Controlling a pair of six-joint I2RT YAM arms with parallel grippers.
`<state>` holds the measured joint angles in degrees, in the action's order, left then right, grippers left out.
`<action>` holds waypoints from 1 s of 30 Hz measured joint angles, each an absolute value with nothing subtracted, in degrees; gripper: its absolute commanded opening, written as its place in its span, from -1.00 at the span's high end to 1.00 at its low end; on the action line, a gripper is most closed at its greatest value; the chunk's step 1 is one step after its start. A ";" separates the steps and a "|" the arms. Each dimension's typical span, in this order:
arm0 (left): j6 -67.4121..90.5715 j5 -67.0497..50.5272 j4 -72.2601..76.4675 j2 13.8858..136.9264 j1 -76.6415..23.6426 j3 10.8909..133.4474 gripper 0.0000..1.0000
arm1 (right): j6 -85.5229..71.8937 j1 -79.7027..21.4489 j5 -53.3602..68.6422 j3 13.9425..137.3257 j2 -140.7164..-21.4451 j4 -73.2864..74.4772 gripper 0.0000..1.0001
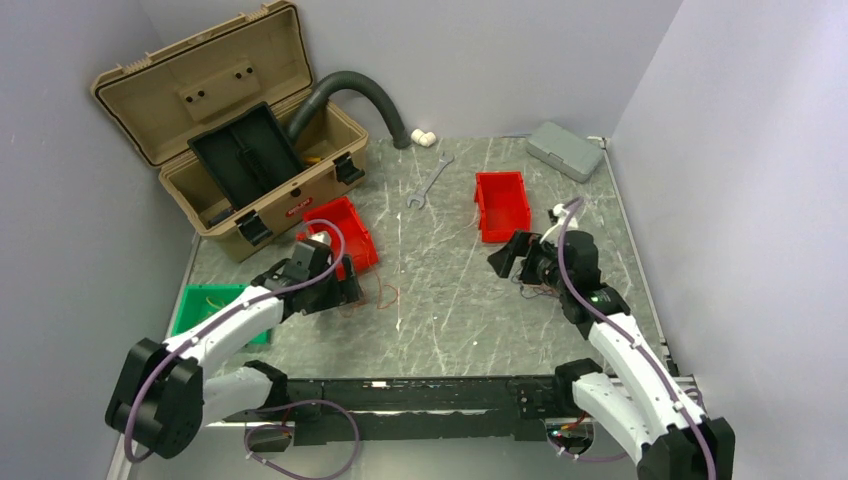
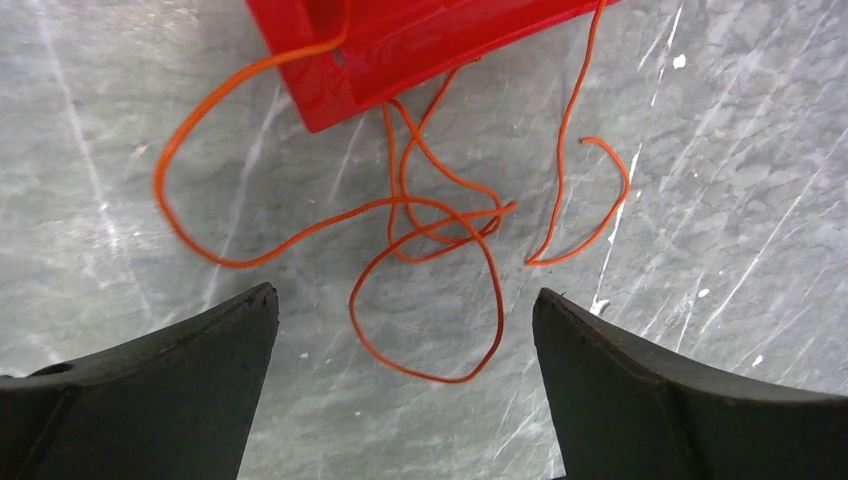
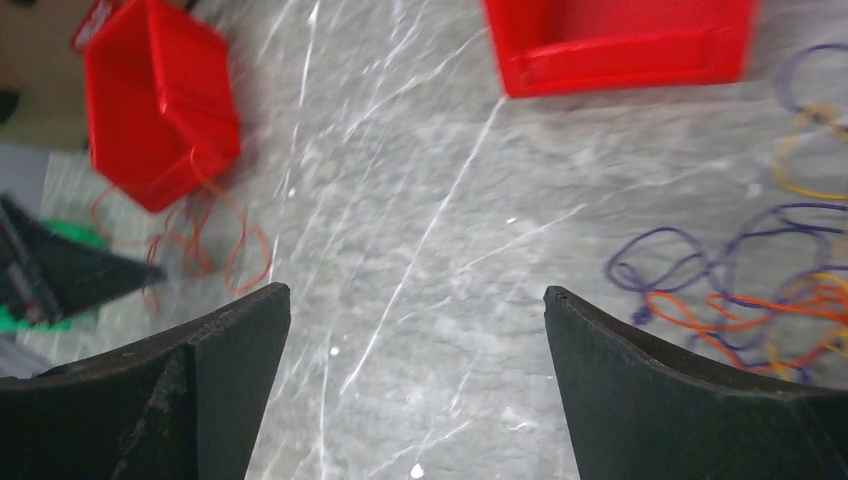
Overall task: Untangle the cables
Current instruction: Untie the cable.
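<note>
Hovering over the grey marbled table [image 1: 450,310], I am presenting both claws at once.

Left claw [image 2: 405,292]: its two dark fingers [image 2: 180,380] are standing wide apart and gripping nothing. Beyond the fingertips, the orange cable [image 2: 440,215] is lying loose on the tabletop in several overlapping loops, apart from both fingers. Two of its strands are running up onto the corner of the left red bin [image 2: 420,50].

Right claw [image 3: 417,291]: its jaws are likewise spreading wide, with only bare table showing between them. Off to the right of this claw, the cable tangle [image 3: 740,290] is resting on the table, with purple, orange and yellow strands looping over one another. It is sitting just below the right red bin [image 3: 620,45] in this view. The tangle is not touching my right finger. The same view is also catching the orange cable far to the left, beside the left red bin.

From above, I am keeping the left claw just beside the near side of the left red bin, and the right claw near the front of the right red bin. A wrench [image 1: 430,182] is lying between the two bins. An open tan toolbox [image 1: 230,130] is standing at the far left with a grey hose [image 1: 355,90] curving out of it. A green bin [image 1: 205,300] is sitting at the left edge, and a grey case [image 1: 565,150] is occupying the far right corner.
</note>
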<state>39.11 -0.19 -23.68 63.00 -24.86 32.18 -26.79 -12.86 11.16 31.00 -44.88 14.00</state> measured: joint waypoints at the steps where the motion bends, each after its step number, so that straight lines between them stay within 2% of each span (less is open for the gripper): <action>1: 39.99 -0.21 -22.98 64.25 -25.32 32.10 -0.99 | -26.33 -14.04 12.56 31.07 -46.22 13.41 -1.00; 6: 41.91 1.41 -18.33 68.84 -27.46 32.21 -0.99 | -24.75 -20.14 14.57 31.51 -50.65 13.15 -1.00; 11: 45.12 3.07 -12.60 73.60 -29.67 33.10 -0.99 | -24.47 -21.82 15.27 31.55 -50.74 11.79 -1.00; 19: 52.25 13.69 -14.96 86.08 -35.29 44.12 -0.98 | -24.36 -22.04 15.40 31.55 -49.54 10.81 -1.00; 24: 57.34 21.91 -25.98 96.51 -38.35 56.36 -0.69 | -23.51 -22.13 15.31 31.55 -47.75 11.11 -1.00; 26: 59.42 24.47 -29.54 99.44 -38.94 59.42 -0.50 | -23.31 -22.17 15.25 31.55 -46.72 11.46 -1.00; 28: 60.80 26.09 -31.68 100.75 -39.24 60.82 -0.11 | -23.09 -22.17 15.20 31.55 -45.71 11.81 -1.00; 30: 61.98 27.62 -33.39 101.45 -39.46 61.41 0.45 | -22.92 -22.17 15.07 31.55 -44.80 12.29 -1.00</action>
